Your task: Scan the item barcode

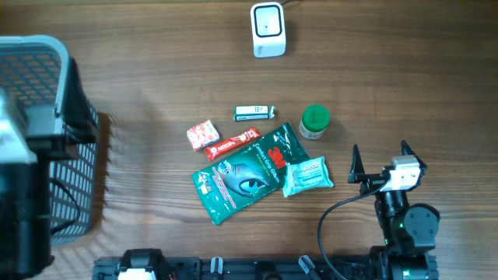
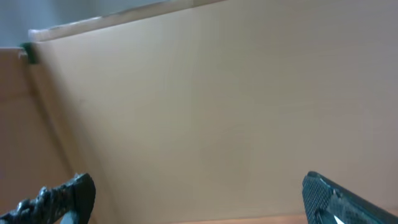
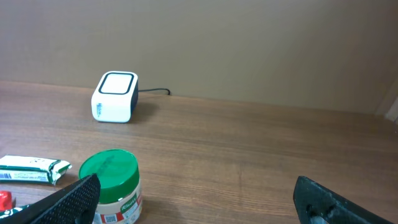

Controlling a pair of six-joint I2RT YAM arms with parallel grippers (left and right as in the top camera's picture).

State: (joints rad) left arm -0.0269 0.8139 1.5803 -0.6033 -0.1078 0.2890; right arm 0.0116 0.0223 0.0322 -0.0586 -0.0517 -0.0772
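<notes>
Bare woodgrain table ahead of my right gripper, jaws spread, empty. Round green-lidded jar front-left; boxy white scanner beyond.

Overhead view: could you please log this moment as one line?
right tool open, empty | left tool open, empty | green-lidded jar upright | scanner untouched

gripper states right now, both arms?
Left gripper: open, jaws wide, holding nothing.
Right gripper: open, jaws wide, holding nothing.
</notes>
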